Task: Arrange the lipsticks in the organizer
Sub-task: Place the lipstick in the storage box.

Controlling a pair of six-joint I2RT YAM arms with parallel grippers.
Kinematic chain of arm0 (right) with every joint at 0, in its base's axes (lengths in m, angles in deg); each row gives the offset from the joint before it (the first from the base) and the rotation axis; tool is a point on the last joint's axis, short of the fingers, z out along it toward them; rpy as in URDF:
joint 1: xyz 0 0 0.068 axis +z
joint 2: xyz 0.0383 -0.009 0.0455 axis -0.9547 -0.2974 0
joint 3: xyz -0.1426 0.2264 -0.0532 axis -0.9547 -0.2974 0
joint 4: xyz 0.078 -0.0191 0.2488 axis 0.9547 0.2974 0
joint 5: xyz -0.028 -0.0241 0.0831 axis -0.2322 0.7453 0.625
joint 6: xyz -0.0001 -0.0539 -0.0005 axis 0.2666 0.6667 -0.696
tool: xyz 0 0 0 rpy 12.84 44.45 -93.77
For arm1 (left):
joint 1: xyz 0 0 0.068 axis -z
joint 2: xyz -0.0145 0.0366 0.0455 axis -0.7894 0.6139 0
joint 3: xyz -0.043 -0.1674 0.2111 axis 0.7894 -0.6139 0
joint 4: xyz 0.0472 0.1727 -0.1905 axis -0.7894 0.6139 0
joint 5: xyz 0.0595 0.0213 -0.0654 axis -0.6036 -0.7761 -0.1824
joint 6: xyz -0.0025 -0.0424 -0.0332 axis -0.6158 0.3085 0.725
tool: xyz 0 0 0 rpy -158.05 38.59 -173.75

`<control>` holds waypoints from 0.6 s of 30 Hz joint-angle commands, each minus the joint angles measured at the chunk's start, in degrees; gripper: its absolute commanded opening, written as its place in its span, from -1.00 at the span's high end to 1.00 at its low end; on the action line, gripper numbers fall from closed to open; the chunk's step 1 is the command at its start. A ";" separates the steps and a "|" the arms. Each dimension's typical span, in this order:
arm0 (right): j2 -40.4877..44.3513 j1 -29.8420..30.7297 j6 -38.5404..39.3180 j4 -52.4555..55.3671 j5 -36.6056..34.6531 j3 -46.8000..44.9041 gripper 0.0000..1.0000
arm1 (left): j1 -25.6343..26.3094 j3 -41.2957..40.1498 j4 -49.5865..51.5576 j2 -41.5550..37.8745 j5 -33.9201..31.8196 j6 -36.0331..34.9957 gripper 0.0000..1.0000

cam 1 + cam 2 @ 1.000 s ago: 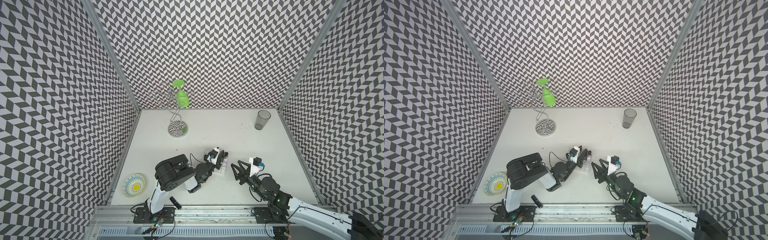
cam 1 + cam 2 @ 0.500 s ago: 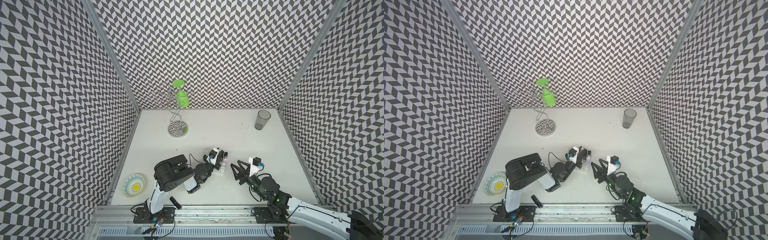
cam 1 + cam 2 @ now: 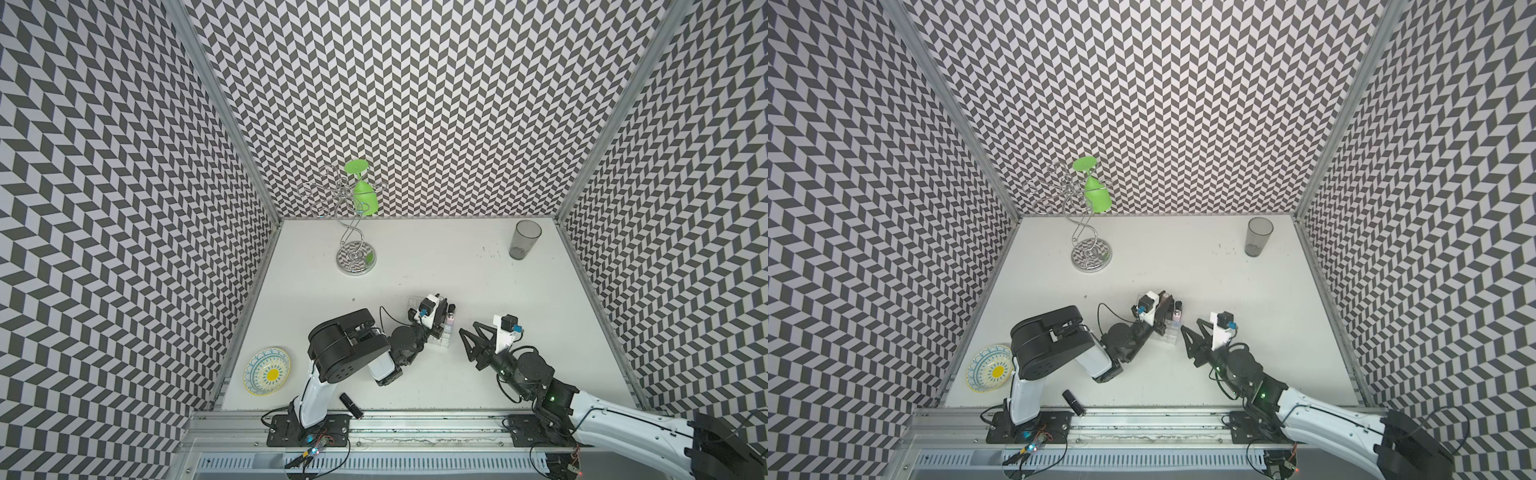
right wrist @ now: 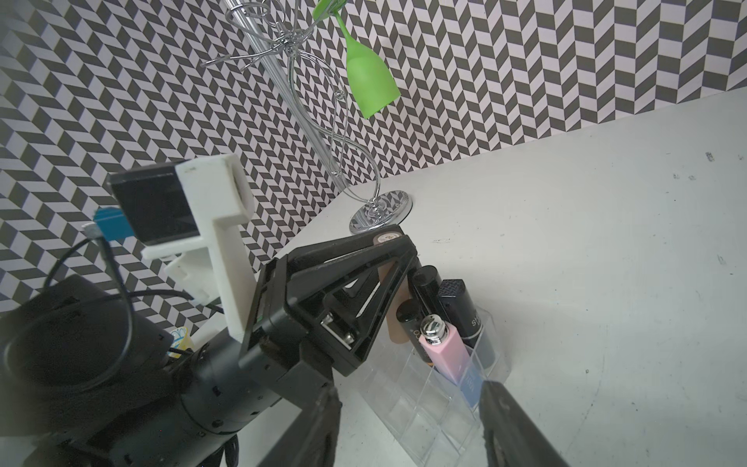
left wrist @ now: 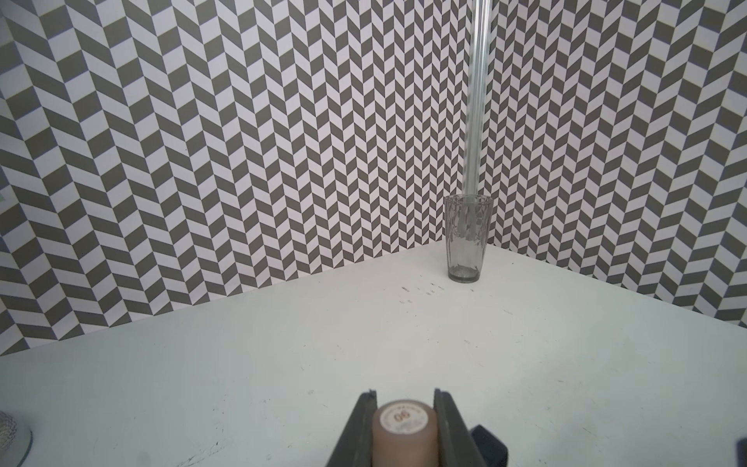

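Done: pink-blue lipstick (image 4: 442,351) and some black ones (image 4: 461,311) stood in organizer (image 4: 424,408) | Now: left gripper (image 5: 404,404) pinched tan lipstick (image 5: 405,432) over it | right gripper (image 3: 468,328) spread, empty | Left: stray black lipstick (image 3: 351,405) lay by table edge

Bright, even light falls from above in both top views, leaving only faint soft shadows on the white bench (image 3: 457,266) beneath the left arm (image 3: 345,353) and a glint on the chrome stand (image 3: 356,261), while the patterned walls (image 3: 415,104) splay toward the frame edges. In the left wrist view the tan lipstick (image 5: 405,432) nearest the lens is soft while the tumbler (image 5: 467,238) is sharp. In the right wrist view the fingers (image 4: 513,424) of the right gripper (image 4: 408,400) are dark and blurred.
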 commanded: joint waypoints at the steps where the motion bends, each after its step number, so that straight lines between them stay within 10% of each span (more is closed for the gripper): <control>1: 1.06 -0.28 0.57 -3.27 -0.53 -7.64 -0.18 | -0.17 1.22 -15.53 1.01 -1.00 0.18 0.92; 18: 1.35 -0.28 0.36 -2.88 -0.38 -7.54 -0.18 | -0.30 -0.45 -15.54 2.56 -2.13 3.26 0.41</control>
